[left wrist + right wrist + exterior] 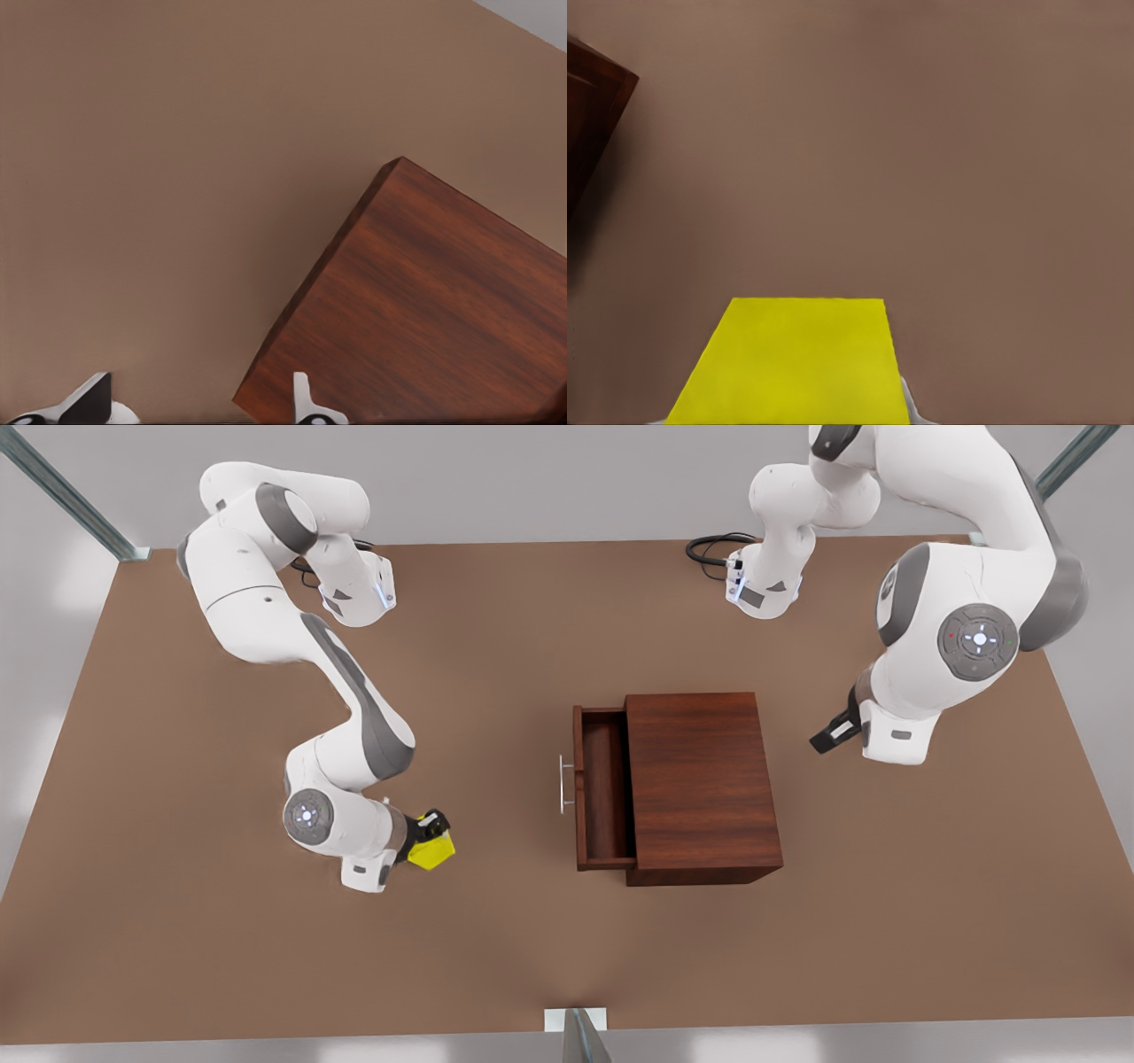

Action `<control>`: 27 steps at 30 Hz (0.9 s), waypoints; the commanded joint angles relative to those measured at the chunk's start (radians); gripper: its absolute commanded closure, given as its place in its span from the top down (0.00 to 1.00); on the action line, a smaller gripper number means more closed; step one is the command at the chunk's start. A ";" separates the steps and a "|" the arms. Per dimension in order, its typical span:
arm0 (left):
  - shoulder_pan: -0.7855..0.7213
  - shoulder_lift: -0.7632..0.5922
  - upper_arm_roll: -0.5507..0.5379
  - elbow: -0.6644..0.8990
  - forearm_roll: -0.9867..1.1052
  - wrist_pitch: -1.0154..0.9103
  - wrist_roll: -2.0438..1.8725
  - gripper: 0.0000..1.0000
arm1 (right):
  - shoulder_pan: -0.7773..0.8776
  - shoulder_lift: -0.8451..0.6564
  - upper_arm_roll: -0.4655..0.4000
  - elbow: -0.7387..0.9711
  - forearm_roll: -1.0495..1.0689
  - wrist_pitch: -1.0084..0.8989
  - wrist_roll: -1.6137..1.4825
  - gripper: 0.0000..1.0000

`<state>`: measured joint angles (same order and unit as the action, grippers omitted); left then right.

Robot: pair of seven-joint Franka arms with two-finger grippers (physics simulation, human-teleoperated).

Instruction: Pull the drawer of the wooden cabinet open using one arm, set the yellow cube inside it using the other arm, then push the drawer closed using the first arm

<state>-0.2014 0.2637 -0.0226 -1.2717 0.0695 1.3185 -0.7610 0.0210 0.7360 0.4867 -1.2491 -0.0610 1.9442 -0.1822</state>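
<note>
The wooden cabinet [700,779] stands mid-table, and its flat top [425,310] shows in the left wrist view. Its drawer [604,788] is pulled out toward the front view's left, with nothing inside and the silver handle [563,784] at its front. The yellow cube [432,852] [793,359] is well to the left of the drawer, with my right gripper [428,834] shut on it. My left gripper [833,735] [199,412] waits open beside the cabinet on the front view's right, holding nothing. A dark wood corner [589,115] of the cabinet sits ahead of the cube.
The brown table [266,957] stretches wide between the cube and the drawer. Black cables [713,549] lie at the back near the arm base. Metal frame posts stand at the back corners, and a bracket [576,1027] at the front edge.
</note>
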 commanded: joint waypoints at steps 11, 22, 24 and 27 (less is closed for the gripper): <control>-0.003 -0.015 -0.023 -0.031 -0.005 -0.065 0.670 1.00 | 0.465 -0.010 -0.085 0.171 -0.048 0.058 -0.359 0.52; 0.005 -0.012 -0.023 -0.031 0.000 -0.064 0.672 1.00 | 0.551 0.051 -0.117 0.158 -0.057 0.140 -0.350 0.52; 0.007 -0.012 -0.022 -0.031 0.001 -0.061 0.672 1.00 | 0.556 0.059 -0.115 0.157 -0.065 0.147 -0.349 0.51; 0.013 -0.014 -0.022 -0.031 0.001 -0.065 0.672 1.00 | 0.563 0.066 -0.120 0.157 -0.065 0.160 -0.349 0.51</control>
<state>-0.1897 0.2518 -0.0444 -1.3025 0.0696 1.2567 -0.2395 0.5820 0.8024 0.3671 -1.0926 -0.1098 2.0797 -0.4773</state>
